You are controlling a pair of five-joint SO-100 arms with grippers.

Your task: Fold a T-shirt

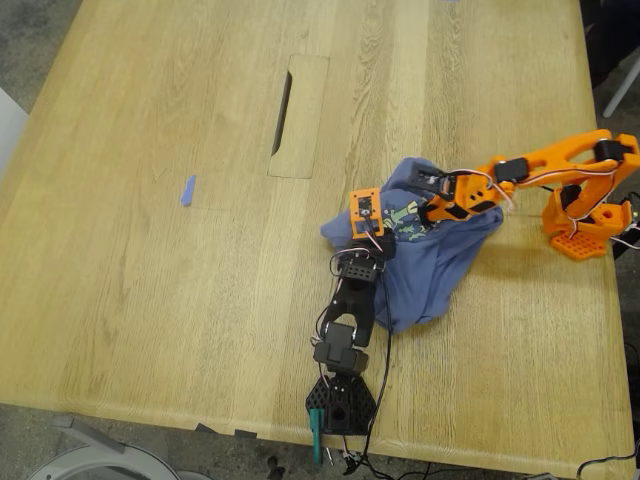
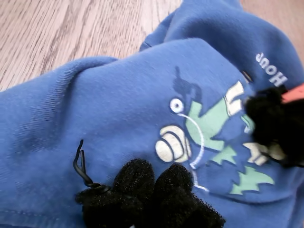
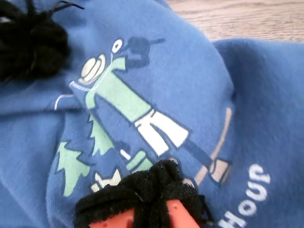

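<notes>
T-shirt bunched in a heap on the wooden surface, toward the exterior view's right and near edge. My first claw and my second claw both rest on the chest print, pads together; cannot tell whether either pinches cloth.

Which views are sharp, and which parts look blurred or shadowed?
Exterior view: even light, soft shadows, T-shirt small but clear. First wrist view: print sharp, my first pincer blurred. Second wrist view: lettering readable, my second pincer soft, slight blur.
</notes>
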